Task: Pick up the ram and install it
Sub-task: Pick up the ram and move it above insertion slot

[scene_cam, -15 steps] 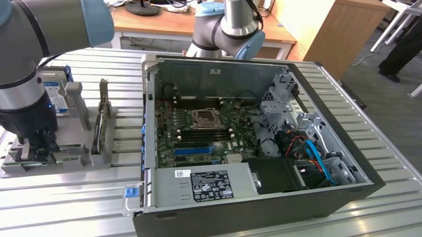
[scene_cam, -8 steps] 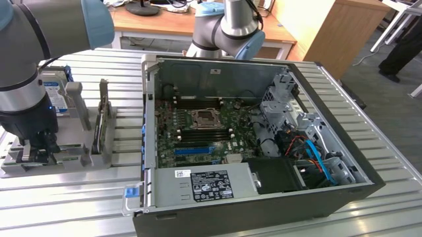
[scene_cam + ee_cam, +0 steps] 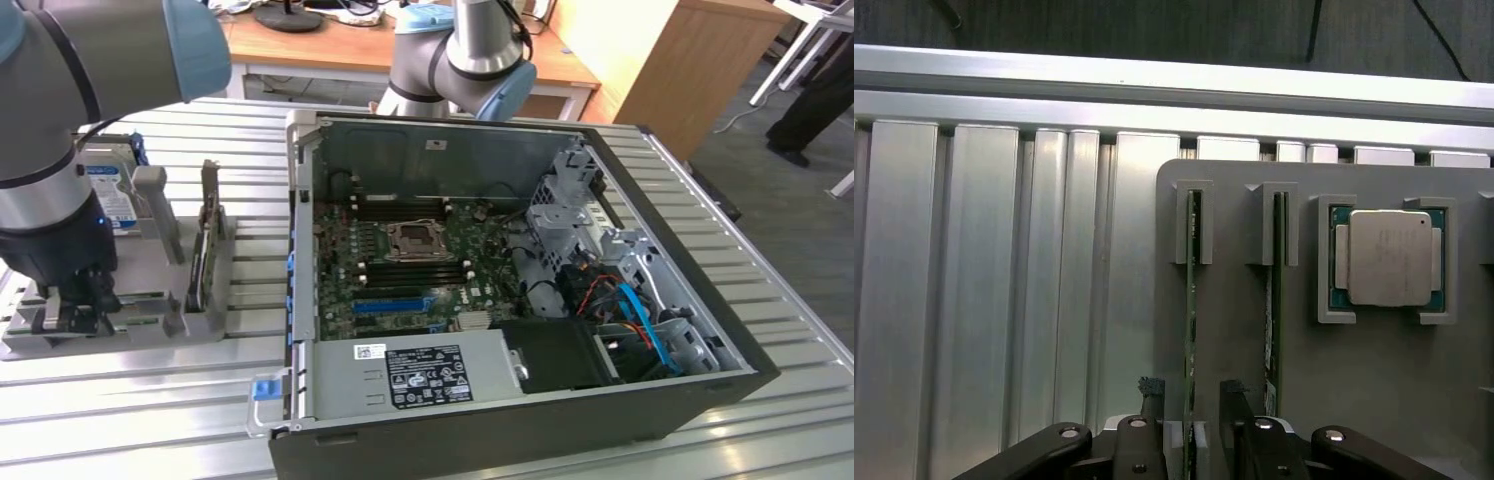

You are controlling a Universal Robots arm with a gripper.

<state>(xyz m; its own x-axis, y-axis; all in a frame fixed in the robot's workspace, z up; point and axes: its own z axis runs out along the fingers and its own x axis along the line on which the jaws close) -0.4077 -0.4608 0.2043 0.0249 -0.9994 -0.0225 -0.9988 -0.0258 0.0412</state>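
Fingers: we found the black gripper [image 3: 1190, 392] open astride the thin green ram stick [image 3: 1191, 280].
Risk: we feared an off-centre squeeze jamming it in its grey plastic holder [image 3: 1374, 400].

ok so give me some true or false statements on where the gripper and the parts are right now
1. The gripper is shut on the ram. False: its jaws stand open, one on each side of the ram, which stands on edge in the grey holder.
2. A second stick stands on edge in the slot beside the ram. True.
3. The processor chip lies in its own pocket on the grey holder. True.
4. The computer case has its side panel on. False: it lies open, with the motherboard showing.
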